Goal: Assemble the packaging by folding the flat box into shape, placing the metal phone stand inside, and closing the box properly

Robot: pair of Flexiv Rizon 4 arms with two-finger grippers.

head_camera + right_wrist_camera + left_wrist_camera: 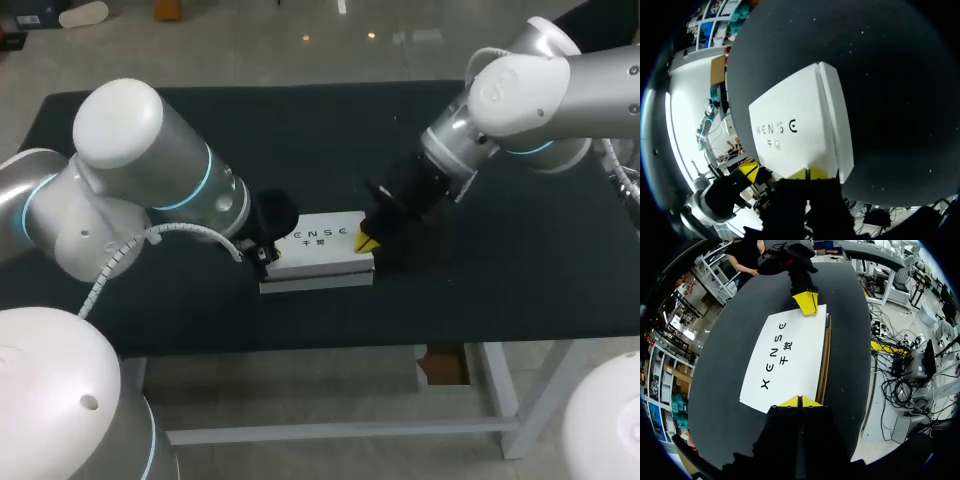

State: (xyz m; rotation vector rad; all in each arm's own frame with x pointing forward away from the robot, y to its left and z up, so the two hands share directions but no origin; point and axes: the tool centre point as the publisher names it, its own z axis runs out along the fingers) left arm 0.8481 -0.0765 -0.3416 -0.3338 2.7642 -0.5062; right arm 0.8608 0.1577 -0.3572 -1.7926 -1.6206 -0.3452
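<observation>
A white printed box (320,248) lies flat with its lid down in the middle of the black table. My left gripper (268,256) is at the box's left end. In the left wrist view its yellow tips (800,401) are pressed together, shut, resting on the near edge of the lid (785,357). My right gripper (366,240) is at the opposite end, also shut. Its tips (807,174) sit on the lid's edge (795,127), and they show across the box (806,302) in the left wrist view. No phone stand is visible.
A black cloth (480,290) covers the table. The box lies a short way back from the table's front edge (300,350). A brown inner edge (825,360) shows along one long side of the box.
</observation>
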